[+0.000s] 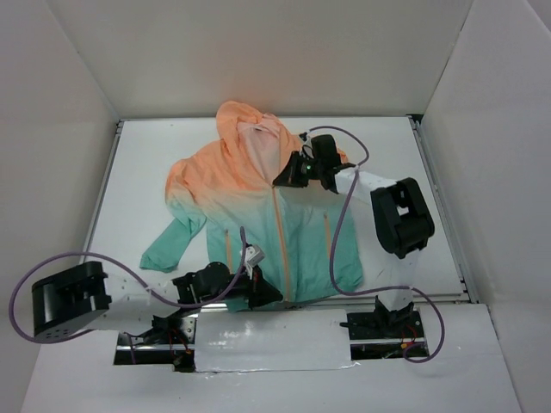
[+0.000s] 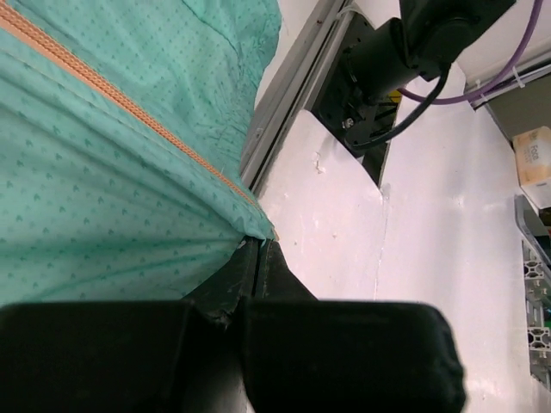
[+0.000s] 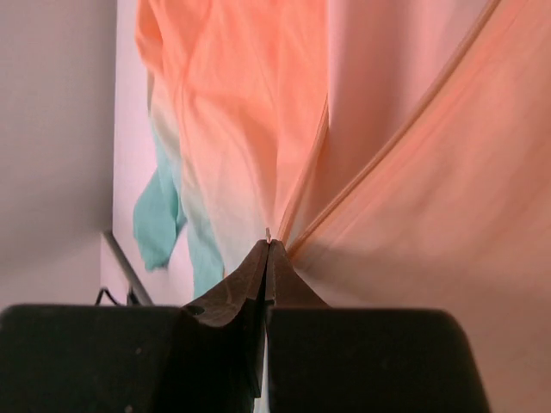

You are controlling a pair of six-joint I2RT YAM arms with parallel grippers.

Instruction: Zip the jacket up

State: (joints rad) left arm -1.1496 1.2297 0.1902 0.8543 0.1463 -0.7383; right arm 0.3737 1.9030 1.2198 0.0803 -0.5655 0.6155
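The jacket (image 1: 250,194) lies flat on the table, hood at the far end, peach-orange fading to teal. Its orange front zipper (image 1: 280,241) is closed from the hem up to the chest. My left gripper (image 1: 274,297) is shut on the teal bottom hem beside the zipper's lower end, as the left wrist view (image 2: 256,239) shows with the zipper (image 2: 129,107) running up and left. My right gripper (image 1: 277,182) is at the chest where the zipper ends. In the right wrist view (image 3: 269,243) it is shut on the small zipper pull (image 3: 268,232), with the open collar above.
White walls enclose the table (image 1: 146,172) on three sides. A metal rail (image 2: 288,99) runs along the near table edge. The right arm's forearm (image 2: 379,77) and a purple cable (image 1: 344,215) lie over the jacket's right side. The jacket's left sleeve (image 1: 168,245) spreads out leftward.
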